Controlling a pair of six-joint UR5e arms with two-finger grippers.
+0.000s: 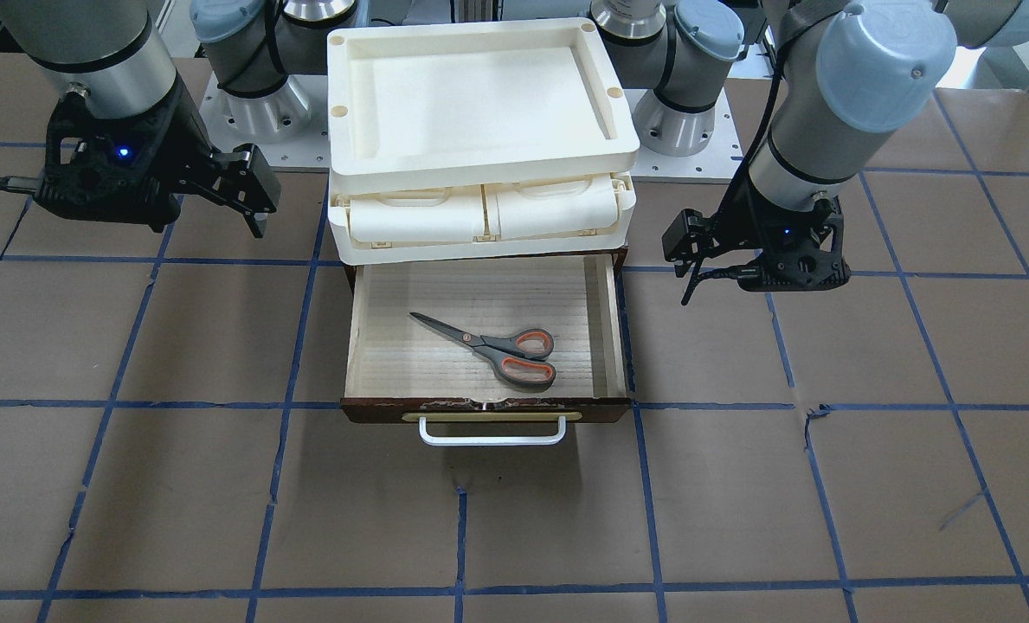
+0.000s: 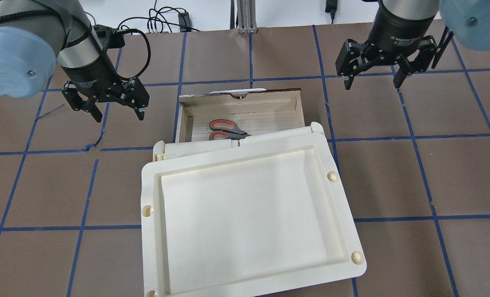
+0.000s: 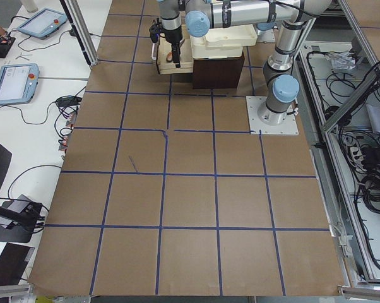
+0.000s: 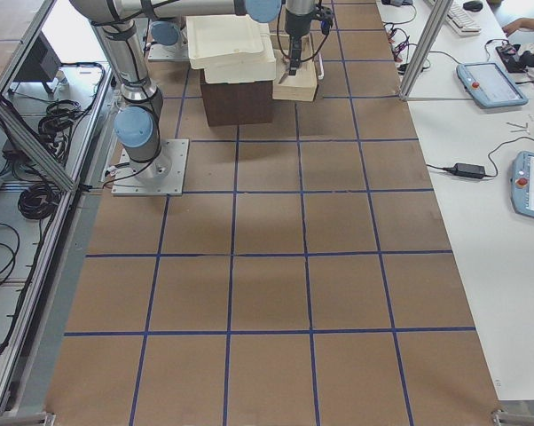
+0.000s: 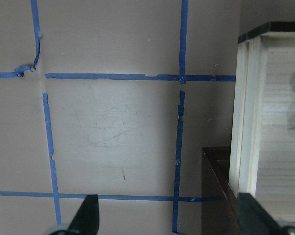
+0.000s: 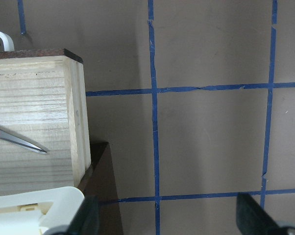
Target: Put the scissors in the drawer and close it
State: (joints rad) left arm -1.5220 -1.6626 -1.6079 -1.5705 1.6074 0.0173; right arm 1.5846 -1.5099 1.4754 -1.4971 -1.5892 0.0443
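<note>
The drawer (image 1: 611, 324) stands pulled out, a light-wood tray with a dark brown front and a white bar handle (image 1: 492, 431). The scissors (image 1: 497, 344) lie flat inside it, orange-lined loops toward the robot's left. They also show in the overhead view (image 2: 226, 128), and the blade tip shows in the right wrist view (image 6: 17, 139). My left gripper (image 2: 119, 118) is open and empty, above the table beside the drawer (image 2: 245, 109). My right gripper (image 2: 372, 86) is open and empty, above the table on the drawer's other side.
A cream plastic tray (image 2: 249, 214) sits on cream compartments (image 1: 479, 216) on top of the dark brown cabinet (image 6: 103, 186), above the drawer. Brown table covering with blue tape grid lines (image 1: 289, 407) lies all around. The arm bases (image 1: 254, 104) stand behind the cabinet.
</note>
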